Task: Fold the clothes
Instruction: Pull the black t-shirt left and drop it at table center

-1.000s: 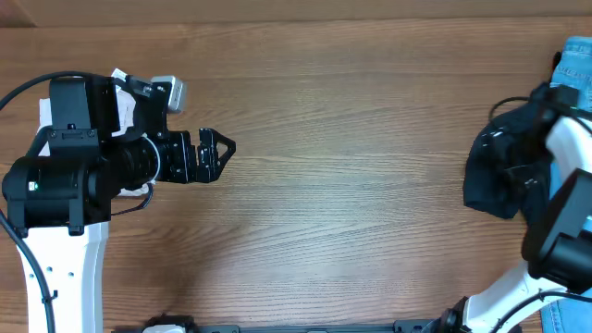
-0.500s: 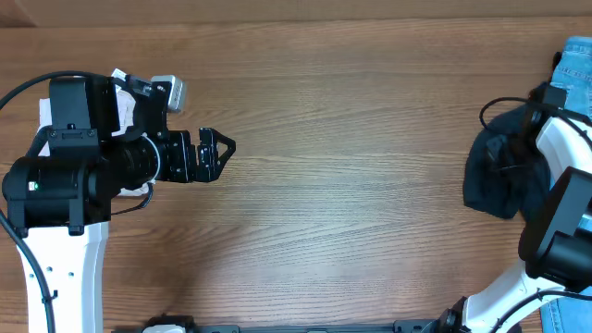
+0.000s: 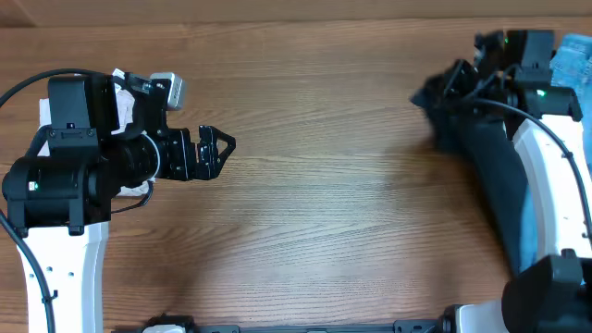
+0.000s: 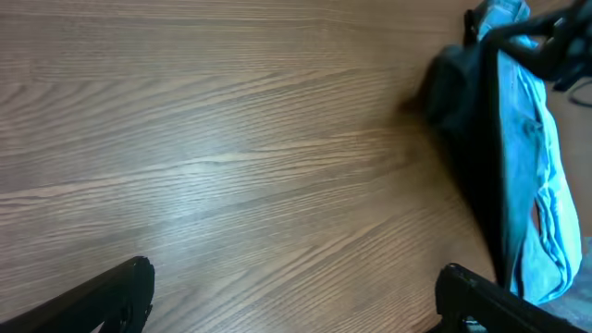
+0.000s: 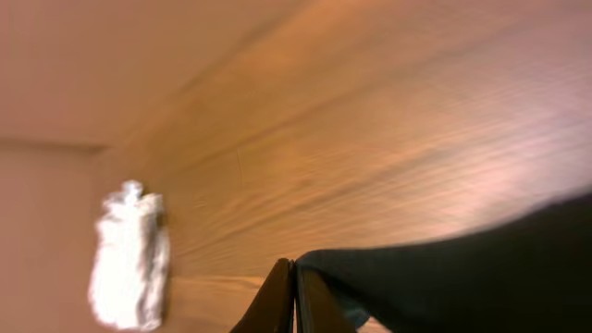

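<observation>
Right wrist view: my right gripper (image 5: 294,277) is clamped shut on a thin edge of the shirt (image 5: 462,268), far right of the table (image 3: 324,231). My left gripper (image 3: 220,148) gapes wide, empty. That slim pinch could slip; the jeans (image 3: 578,55) might drag along.

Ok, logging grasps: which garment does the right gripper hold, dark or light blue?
The dark T-shirt: its edge is pinched in the shut right gripper; the light blue jeans lie beside it.
</observation>
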{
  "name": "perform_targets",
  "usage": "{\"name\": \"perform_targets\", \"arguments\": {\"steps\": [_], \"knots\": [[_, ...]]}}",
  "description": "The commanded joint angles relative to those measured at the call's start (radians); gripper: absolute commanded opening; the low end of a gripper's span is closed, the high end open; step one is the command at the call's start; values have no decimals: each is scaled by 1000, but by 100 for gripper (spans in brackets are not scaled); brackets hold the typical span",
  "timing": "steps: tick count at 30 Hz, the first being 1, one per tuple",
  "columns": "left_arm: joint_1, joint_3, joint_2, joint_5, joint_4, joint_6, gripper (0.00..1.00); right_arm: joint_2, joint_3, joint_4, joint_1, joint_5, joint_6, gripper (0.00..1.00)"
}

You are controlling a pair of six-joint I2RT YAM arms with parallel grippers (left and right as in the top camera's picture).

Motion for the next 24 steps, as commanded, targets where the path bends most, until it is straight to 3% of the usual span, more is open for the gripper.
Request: {"name": "perform_targets", "arguments": {"steps": [1,5,12,19,20,22,24], "knots": [[-7,21,0,12,14,26,100,-58,138,66,93,-235,-21,4],[-7,21,0,13,45,26,100,-53,136,71,246,-227,-41,4],[-7,21,0,10,57,26,100,1,136,72,631,-159,-230,4],[-6,21,0,-19,61,27,100,44,135,46,839,-107,-353,5],[-6,21,0,-21,64,27,100,45,135,43,852,-103,-369,13],[-6,21,0,-22,64,26,100,44,136,29,862,-45,-369,47],[-6,21,0,-24,63,26,100,36,137,-15,813,90,-338,61]]}}
